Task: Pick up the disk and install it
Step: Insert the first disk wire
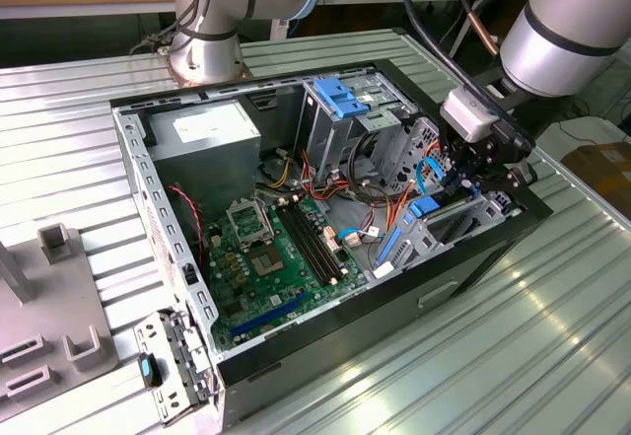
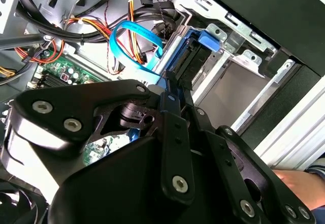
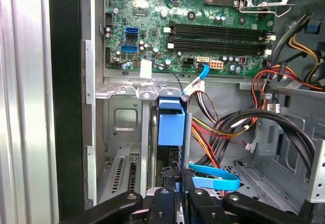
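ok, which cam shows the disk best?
First wrist view: the disk is centred, edge-on, blue carrier in clear sight. Second wrist view: the gripper covers part of it. Exterior view: small, beside the gripper.

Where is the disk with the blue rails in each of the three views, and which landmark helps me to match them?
Exterior view: the disk stands on edge in the metal bay, toward the exterior view's right.
Second wrist view: the disk, edge-on, in the same bay.
First wrist view: the disk, between the green board and a blue cable loop.
Shared landmark: the green board.
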Available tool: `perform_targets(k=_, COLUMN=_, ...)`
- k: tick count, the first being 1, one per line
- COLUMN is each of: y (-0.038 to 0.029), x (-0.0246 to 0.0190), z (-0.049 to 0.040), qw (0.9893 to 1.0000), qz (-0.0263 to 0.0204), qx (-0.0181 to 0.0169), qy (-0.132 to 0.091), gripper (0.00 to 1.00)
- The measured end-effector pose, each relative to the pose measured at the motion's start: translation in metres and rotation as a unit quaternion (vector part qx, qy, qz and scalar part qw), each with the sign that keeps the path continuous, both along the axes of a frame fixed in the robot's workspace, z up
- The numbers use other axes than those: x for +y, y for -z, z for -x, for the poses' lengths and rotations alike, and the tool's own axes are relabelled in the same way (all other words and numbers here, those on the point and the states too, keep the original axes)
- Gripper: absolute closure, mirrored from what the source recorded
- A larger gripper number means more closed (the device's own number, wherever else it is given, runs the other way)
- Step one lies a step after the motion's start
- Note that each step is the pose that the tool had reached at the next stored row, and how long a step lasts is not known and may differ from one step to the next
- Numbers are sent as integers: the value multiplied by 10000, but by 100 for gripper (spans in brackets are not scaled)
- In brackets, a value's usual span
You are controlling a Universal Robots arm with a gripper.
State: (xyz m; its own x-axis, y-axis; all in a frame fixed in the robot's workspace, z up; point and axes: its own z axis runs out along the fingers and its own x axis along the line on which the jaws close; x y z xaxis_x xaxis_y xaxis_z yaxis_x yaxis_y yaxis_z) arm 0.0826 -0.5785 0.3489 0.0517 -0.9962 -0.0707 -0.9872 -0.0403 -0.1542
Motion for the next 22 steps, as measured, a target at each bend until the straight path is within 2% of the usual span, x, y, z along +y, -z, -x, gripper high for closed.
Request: perform_targets(k=22, y=38, x=14, z=0, qw=10000, qz=0, qx=0, qy=0, gripper=84)
